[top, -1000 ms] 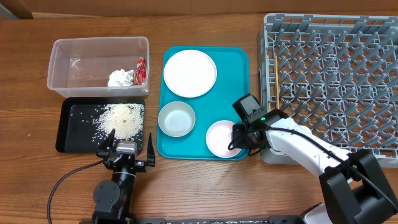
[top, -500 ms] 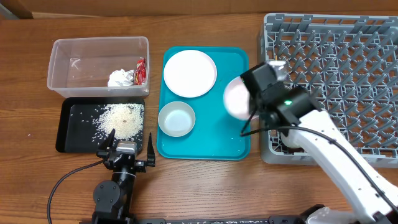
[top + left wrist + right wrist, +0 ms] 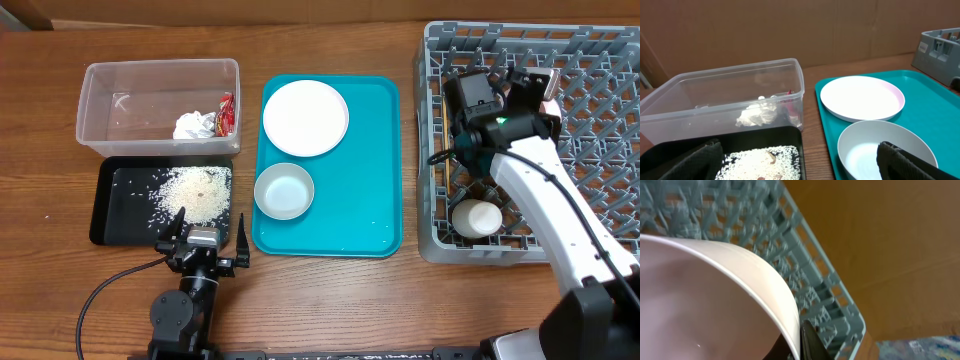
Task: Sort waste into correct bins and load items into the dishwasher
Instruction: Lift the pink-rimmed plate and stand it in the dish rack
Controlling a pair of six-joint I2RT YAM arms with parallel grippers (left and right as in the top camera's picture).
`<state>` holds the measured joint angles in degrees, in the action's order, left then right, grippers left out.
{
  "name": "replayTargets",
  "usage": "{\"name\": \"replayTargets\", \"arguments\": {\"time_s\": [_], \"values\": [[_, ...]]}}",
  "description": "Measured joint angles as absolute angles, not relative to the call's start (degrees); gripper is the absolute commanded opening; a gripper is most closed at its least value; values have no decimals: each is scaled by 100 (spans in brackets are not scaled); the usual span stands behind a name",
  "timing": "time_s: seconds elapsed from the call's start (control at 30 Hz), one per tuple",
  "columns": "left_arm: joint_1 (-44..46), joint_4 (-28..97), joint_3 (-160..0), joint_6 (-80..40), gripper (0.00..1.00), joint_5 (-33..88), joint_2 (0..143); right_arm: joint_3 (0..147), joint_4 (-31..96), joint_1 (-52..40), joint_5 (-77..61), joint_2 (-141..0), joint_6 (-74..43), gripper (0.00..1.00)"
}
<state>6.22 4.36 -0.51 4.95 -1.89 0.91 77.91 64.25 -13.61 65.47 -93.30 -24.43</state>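
Observation:
My right gripper (image 3: 528, 92) is shut on the rim of a white bowl (image 3: 548, 84) and holds it tilted on edge over the grey dish rack (image 3: 590, 160). The right wrist view shows that bowl (image 3: 715, 300) filling the frame, a finger (image 3: 807, 341) pinched on its rim, above the rack (image 3: 810, 285). A white cup (image 3: 477, 217) lies in the rack's front left corner. A white plate (image 3: 305, 117) and a second bowl (image 3: 284, 191) sit on the teal tray (image 3: 360, 200). My left gripper (image 3: 205, 240) is open and empty at the table's front.
The clear tub (image 3: 150, 75) holds a white tissue (image 3: 194, 126) and a red-and-white wrapper (image 3: 226, 112). The black tray (image 3: 115, 205) in front of it holds rice grains (image 3: 195, 192). The left wrist view shows the tub (image 3: 730, 90), plate (image 3: 861, 97) and bowl (image 3: 880, 147).
My right gripper lifted the bowl off the teal tray's front right corner and carried it up and right, over the dish rack. The cup in the rack has come into view. The left arm stayed still.

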Motion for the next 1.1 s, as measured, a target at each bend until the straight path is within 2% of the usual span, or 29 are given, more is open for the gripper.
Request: {"name": "replayTargets", "arguments": {"time_s": [0.27, 0.7, 0.93, 1.1], "values": [[622, 438, -51, 495, 100, -189, 91, 7752, 6536, -1479, 5850, -9939, -2390, 4], [622, 438, -51, 495, 100, -189, 91, 7725, 6812, -2403, 6493, -10154, -2449, 4], [622, 438, -51, 495, 100, -189, 91, 7697, 6650, -2213, 7247, -10228, -2547, 4], [622, 438, -51, 495, 100, -189, 91, 7682, 6571, -1835, 6751, -10230, -2585, 4]]}}
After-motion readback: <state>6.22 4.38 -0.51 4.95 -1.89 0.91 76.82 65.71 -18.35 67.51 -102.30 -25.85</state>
